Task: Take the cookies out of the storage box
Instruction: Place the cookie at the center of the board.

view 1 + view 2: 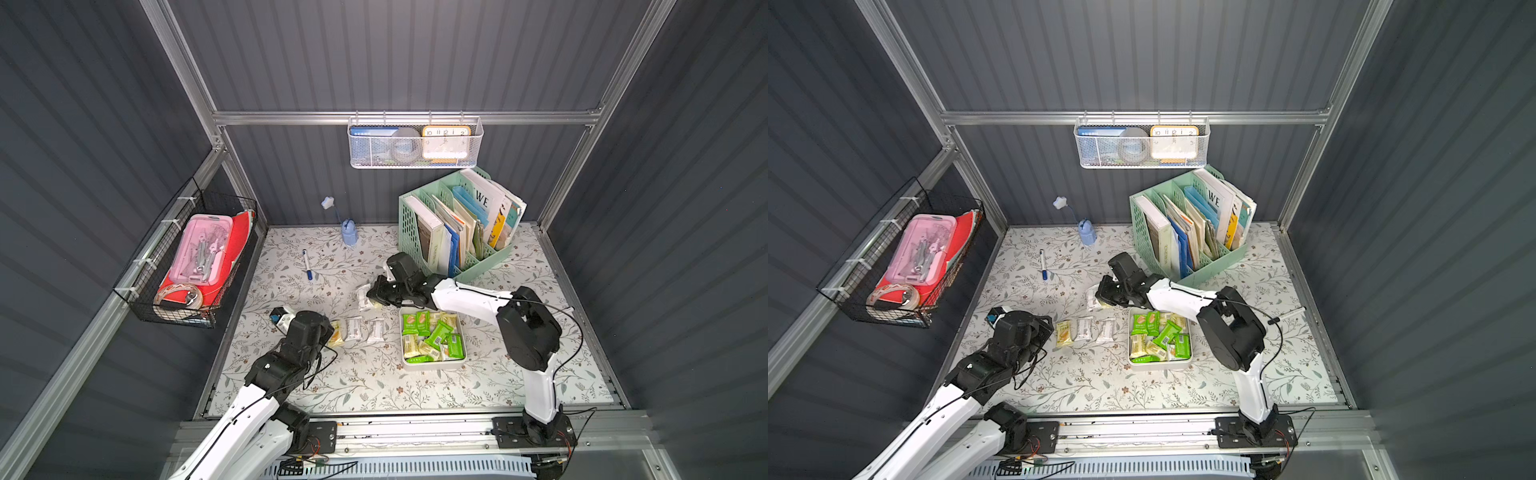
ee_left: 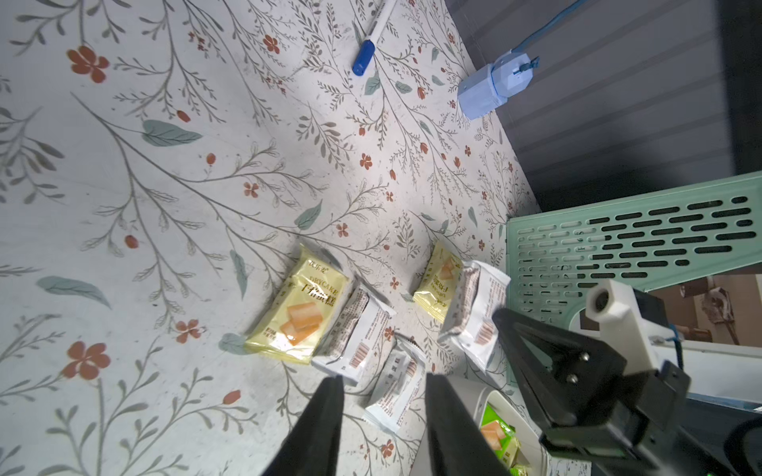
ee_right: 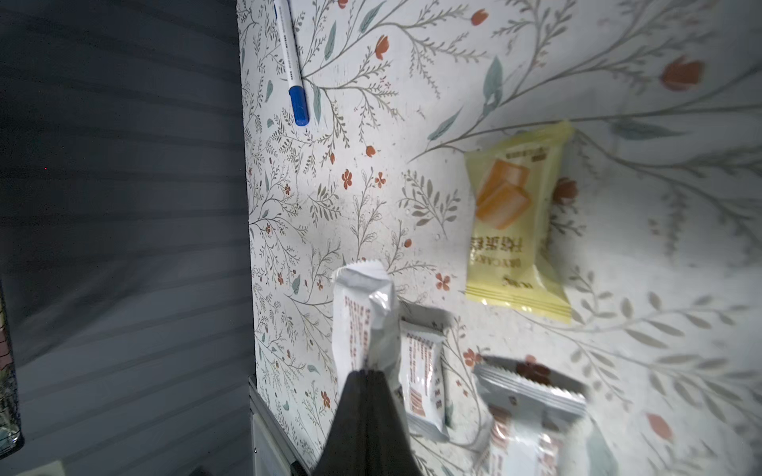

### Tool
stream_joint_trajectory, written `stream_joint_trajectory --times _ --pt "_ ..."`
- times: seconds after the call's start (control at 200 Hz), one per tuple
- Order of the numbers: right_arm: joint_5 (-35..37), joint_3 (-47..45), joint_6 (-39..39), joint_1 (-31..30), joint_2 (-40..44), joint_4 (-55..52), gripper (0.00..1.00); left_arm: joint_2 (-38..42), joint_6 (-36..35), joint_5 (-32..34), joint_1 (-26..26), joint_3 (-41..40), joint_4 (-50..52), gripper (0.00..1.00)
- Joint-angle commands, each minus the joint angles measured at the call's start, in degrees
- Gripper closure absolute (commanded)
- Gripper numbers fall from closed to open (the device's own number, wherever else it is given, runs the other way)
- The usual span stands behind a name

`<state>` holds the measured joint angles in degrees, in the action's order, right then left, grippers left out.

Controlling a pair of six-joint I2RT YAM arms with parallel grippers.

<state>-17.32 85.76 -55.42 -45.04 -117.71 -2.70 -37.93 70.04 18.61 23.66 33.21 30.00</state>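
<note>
The right gripper (image 3: 365, 373), pinched shut on one end of a white-silver cookie packet (image 3: 363, 313) that points lengthwise away from it, sits just upper left of the storage box (image 1: 432, 368) in a top view, while the left gripper (image 2: 381, 379) hangs part-open and empty.

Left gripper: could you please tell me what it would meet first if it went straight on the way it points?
The left gripper would probably meet the white packet first, seen between its fingers; depth is unclear.

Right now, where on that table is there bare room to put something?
Bare: the front strip between the tray and the rail, and the patch between the pen and the packets. Crowded: around those packets.
</note>
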Motion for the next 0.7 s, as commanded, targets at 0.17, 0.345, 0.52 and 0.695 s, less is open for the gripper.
stream_joint_trajectory --times 0.17,0.345,0.52,0.695 --pt "1.94 11.35 -1.84 -1.37 -10.78 -1.23 1.0 3.08 0.09 -0.74 -0.36 -2.17 2.22 0.62" --pt "2.55 16.14 -0.75 -1.55 -14.96 -3.86 1.0 2.36 -0.32 -1.91 -0.36 -2.49 1.32 0.61" --pt "4.97 17.51 -0.57 -1.55 -17.37 -4.95 1.0 1.64 -0.71 -2.51 -0.37 -2.67 0.07 0.61" --pt "5.52 17.9 -0.36 -1.58 -18.0 -6.08 1.0 0.19 -0.98 -4.11 -0.32 -2.54 -1.04 0.59"
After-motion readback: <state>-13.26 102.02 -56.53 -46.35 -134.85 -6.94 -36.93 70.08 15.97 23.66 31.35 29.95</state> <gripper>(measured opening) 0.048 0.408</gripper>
